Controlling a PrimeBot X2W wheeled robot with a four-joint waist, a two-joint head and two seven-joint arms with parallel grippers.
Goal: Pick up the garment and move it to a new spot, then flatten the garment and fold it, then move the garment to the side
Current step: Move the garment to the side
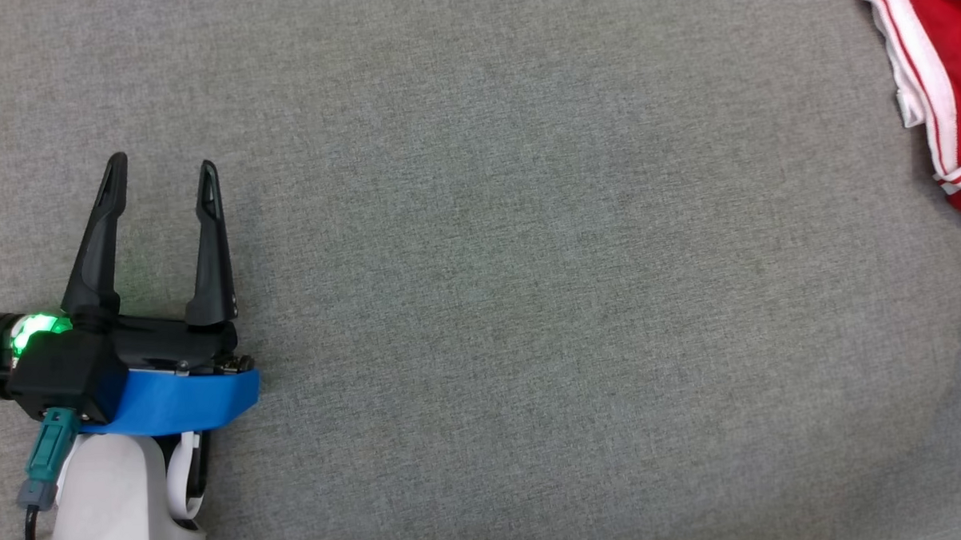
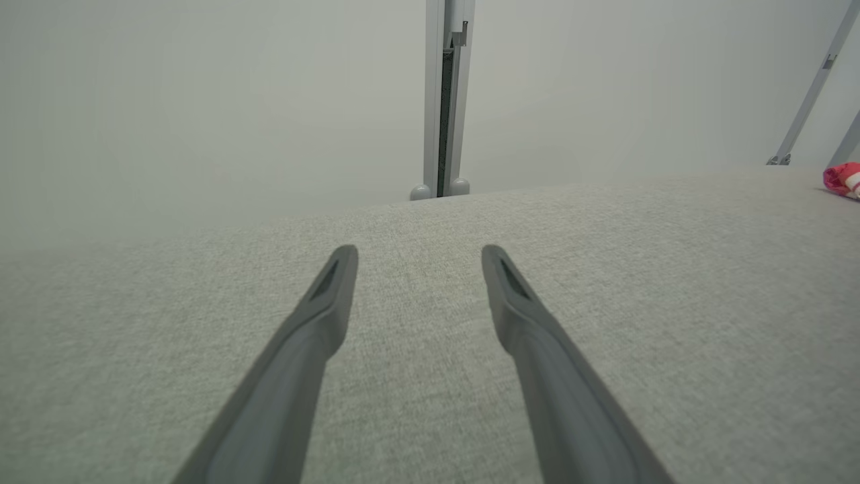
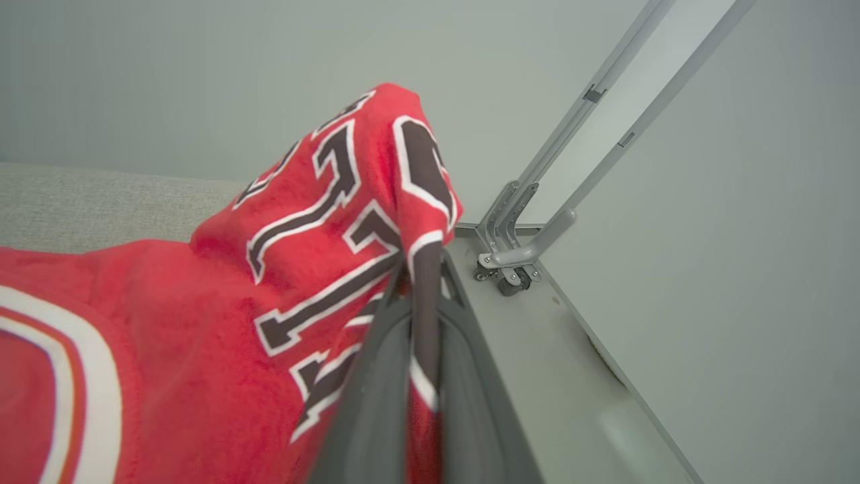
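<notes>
The right gripper is clenched on a thin fold of the red garment. The garment lies bunched up at the far right of the grey bench. The left gripper is wide open with nothing in it, well apart from the garment. The pinch is small, so I think the cloth could slip out when lifted. The bench edge looks near, so the garment might slide down to the floor.
</notes>
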